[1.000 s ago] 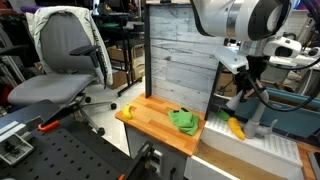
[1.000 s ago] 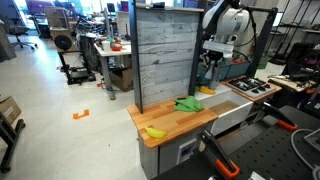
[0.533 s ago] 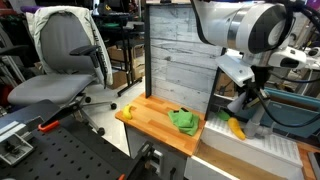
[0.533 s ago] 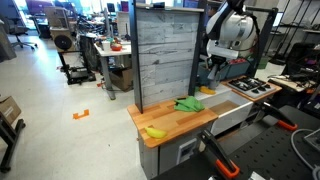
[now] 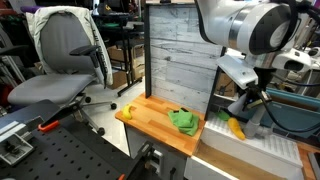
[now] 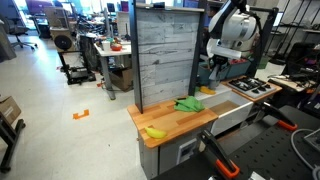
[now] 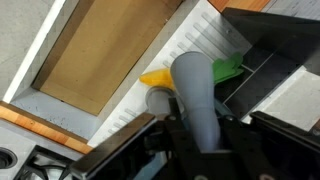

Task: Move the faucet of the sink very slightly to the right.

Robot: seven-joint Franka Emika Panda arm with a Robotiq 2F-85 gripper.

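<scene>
The grey faucet (image 7: pixel 193 88), a thick arched tube, stands on the white sink unit (image 7: pixel 128 108) next to its rectangular basin (image 7: pixel 100 55). In the wrist view my gripper (image 7: pixel 196 138) has a finger on each side of the tube and is shut on it. In both exterior views the gripper (image 5: pixel 245 100) (image 6: pixel 212 70) reaches down over the sink unit (image 5: pixel 250 152) (image 6: pixel 232 110) and hides only the top of the faucet. The teal basin (image 5: pixel 292 116) lies just beyond the gripper.
A yellow object (image 7: pixel 158 77) (image 5: pixel 235 127) lies on the sink's ribbed drainboard close to the faucet. A wooden board (image 5: pixel 155 122) (image 6: pixel 175 122) beside the sink carries a green cloth (image 5: pixel 185 122) (image 6: pixel 190 103) and a banana (image 6: pixel 153 131). A grey plank wall (image 5: pixel 180 55) stands behind. A stove (image 6: pixel 250 88) adjoins the sink.
The arm's upper joints have shifted a little sideways and lower over the sink. The gripper stays closed on the faucet, which has turned very little.
</scene>
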